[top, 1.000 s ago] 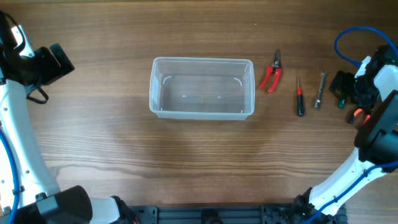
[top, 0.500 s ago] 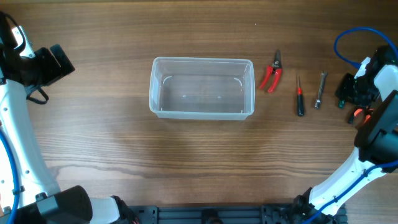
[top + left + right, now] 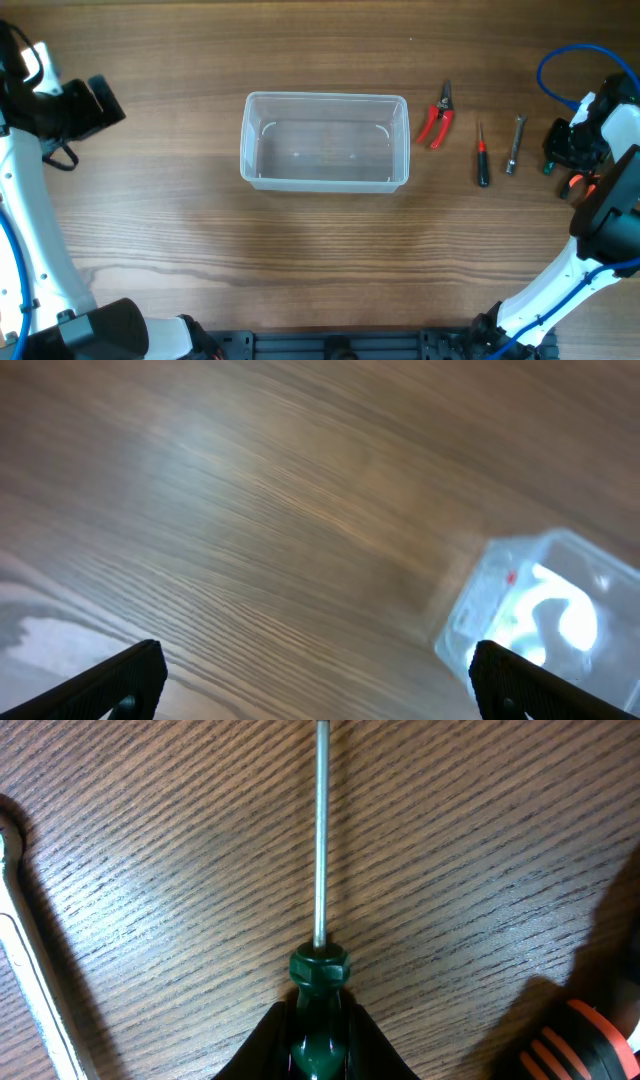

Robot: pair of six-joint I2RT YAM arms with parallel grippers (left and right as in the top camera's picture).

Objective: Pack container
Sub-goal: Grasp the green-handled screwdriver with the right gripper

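Pickup of a first tool seems in hand: right gripper (image 3: 320, 1050) pinches the green-handled screwdriver (image 3: 320, 850), left gripper (image 3: 315, 665) hangs spread and empty, and next comes a lift and carry to the empty container (image 3: 325, 98) in the middle of the table (image 3: 320, 250).

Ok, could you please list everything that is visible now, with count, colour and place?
container: 1, clear plastic, table centre, empty
pliers: 1, red handles, just right of the container
small screwdriver: 1, red and black, right of the pliers
wrench: 1, silver, right of the small screwdriver
green screwdriver: 1, green handle, far right, at the right gripper
orange handle: 1, orange and black, partly seen beside it
table: 1, brown wood
left gripper: open, holding nothing, left side
right gripper: closed on the green screwdriver's handle
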